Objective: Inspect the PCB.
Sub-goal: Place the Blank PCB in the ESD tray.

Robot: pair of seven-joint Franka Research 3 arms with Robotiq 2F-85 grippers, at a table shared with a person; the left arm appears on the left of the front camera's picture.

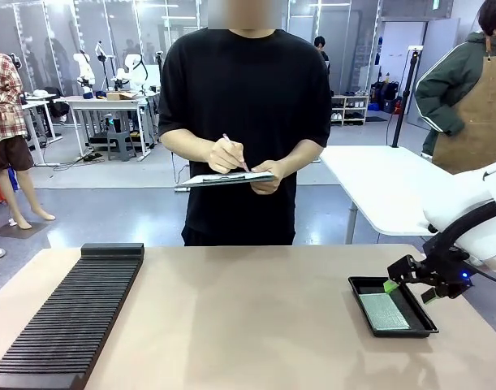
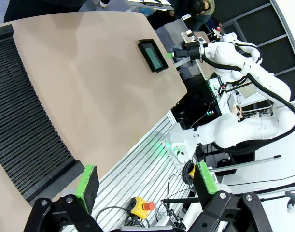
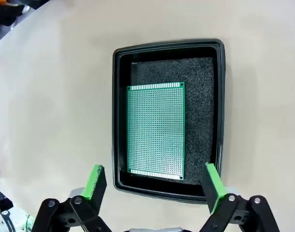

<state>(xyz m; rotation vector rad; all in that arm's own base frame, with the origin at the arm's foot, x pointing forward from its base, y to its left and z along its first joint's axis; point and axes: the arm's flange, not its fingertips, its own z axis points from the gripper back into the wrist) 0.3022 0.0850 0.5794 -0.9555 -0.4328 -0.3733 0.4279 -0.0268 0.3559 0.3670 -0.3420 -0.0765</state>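
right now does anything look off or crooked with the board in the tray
Nothing stands out. The PCB lies flat on the black foam of the tray, its edges square to the tray walls, pushed toward one side, with no visible damage. The right pincer hangs open above the tray's near rim, apart from the board.

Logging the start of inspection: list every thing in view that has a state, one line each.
PCB: lying flat in the tray, ungripped.
black tray: on the table, foam-lined, holding the PCB.
right gripper: open, hovering above the tray.
left gripper: open, empty, off the table edge.
slotted black rack: on the table, slots empty.
clipboard: held by the person, pen on it.
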